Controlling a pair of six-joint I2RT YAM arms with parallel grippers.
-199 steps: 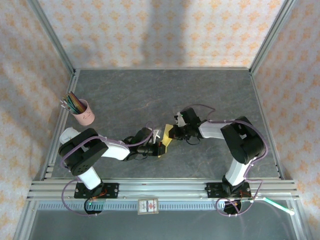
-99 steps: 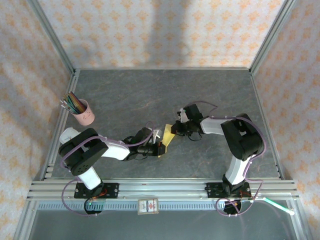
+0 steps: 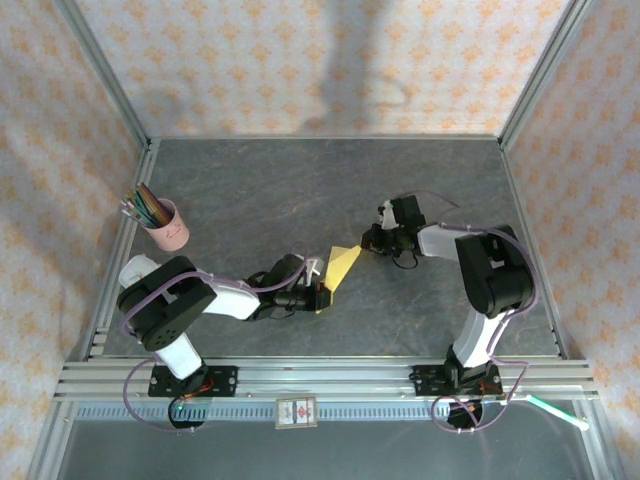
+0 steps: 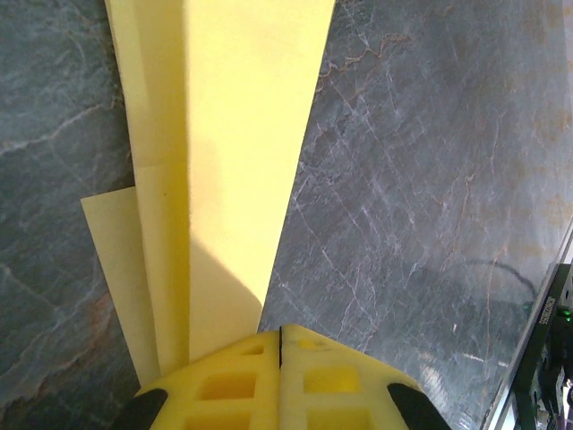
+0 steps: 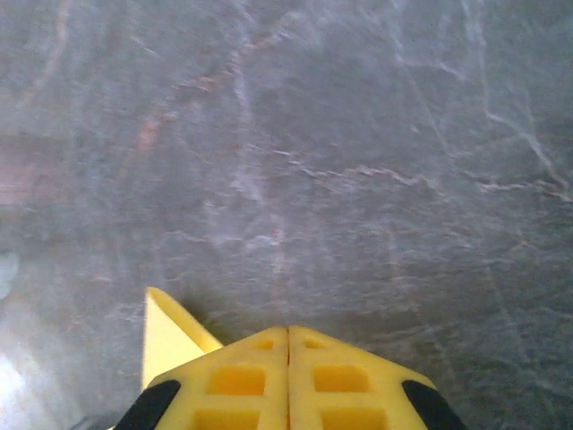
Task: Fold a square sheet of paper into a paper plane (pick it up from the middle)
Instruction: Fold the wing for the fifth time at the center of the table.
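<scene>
Your paper point(image 4: 233, 134): narrow dart already, likely final creases left; left gripper point(image 4: 280, 333) pinches one end; right gripper point(image 5: 288, 333) closed beside the tip

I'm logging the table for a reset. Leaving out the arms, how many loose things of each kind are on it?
Folded yellow paper: 1
Pink cup: 1
White cup: 1
Coloured pencils in the cup: a bunch, too tightly packed to count
Total: 3, plus the pencils
</scene>
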